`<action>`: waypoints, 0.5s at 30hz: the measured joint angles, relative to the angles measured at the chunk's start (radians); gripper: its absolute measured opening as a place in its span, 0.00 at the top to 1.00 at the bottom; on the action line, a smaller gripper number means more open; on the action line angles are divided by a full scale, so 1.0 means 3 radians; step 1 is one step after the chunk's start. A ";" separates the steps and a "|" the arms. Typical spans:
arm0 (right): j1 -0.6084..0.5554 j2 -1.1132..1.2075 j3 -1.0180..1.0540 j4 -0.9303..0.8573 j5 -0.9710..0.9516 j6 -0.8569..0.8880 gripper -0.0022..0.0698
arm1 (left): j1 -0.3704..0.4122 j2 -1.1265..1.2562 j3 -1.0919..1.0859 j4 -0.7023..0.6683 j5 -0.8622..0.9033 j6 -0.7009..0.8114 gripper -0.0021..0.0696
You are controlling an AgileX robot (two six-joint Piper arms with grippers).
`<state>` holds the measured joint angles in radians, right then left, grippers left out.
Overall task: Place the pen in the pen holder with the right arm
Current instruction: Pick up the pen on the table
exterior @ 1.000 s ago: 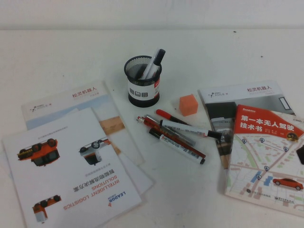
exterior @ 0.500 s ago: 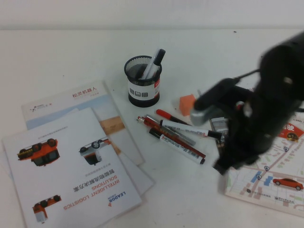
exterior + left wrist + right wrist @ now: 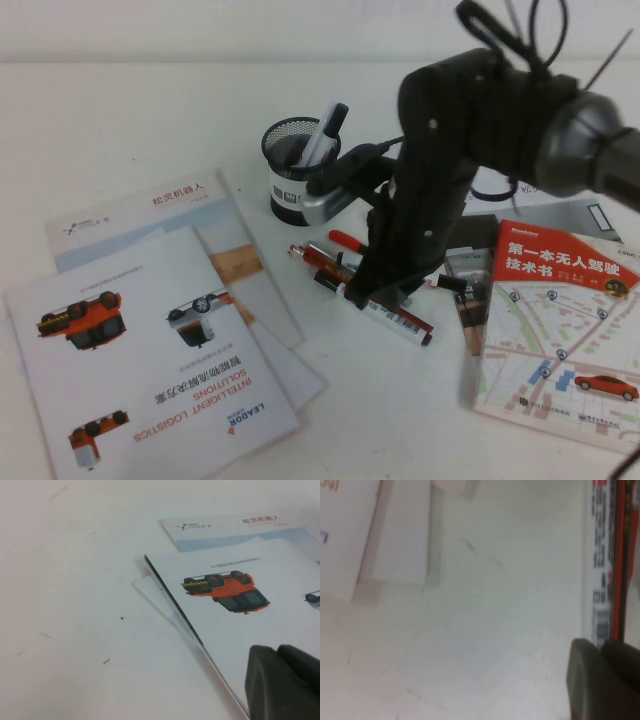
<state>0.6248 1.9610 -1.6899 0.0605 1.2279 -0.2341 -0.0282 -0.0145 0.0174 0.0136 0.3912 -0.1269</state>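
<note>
My right claw (image 3: 372,290) hangs low over the pens (image 3: 400,322) on the bench (image 3: 150,120) — fingers unclear; left claw (image 3: 282,682) likewise — beside brochures (image 3: 235,610).

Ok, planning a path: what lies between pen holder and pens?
High view: bare table between pen holder and pens, overhung by the right arm's silver joint. Right gripper is low at them; left gripper hovers beside the brochures.

Bulky black right arm (image 3: 440,170) with silver joint (image 3: 322,207) and thin black cables (image 3: 520,30).
</note>
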 joint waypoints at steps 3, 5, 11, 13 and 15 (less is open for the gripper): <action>0.0000 0.0206 -0.0149 0.0000 0.0000 -0.0054 0.87 | 0.0000 0.0000 0.0000 0.0000 0.0000 0.0000 0.97; 0.0000 0.0330 -0.0221 0.0000 0.0000 -0.0127 0.80 | 0.0000 0.0000 0.0000 0.0000 0.0000 0.0000 0.97; 0.0000 0.0551 -0.0360 0.0000 -0.0002 -0.0355 0.68 | 0.0000 0.0000 0.0000 0.0000 0.0000 0.0000 0.97; 0.0000 0.0596 -0.0391 -0.0007 -0.0008 -0.0397 0.68 | 0.0000 0.0000 0.0000 0.0000 0.0000 0.0000 0.97; 0.0000 0.0634 -0.0407 -0.0039 -0.0008 -0.0413 0.67 | 0.0000 0.0000 0.0000 0.0000 0.0000 0.0000 0.97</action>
<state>0.6248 2.1513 -1.8119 0.0488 1.2256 -0.3581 -0.0282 -0.0145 0.0174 0.0136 0.3912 -0.1269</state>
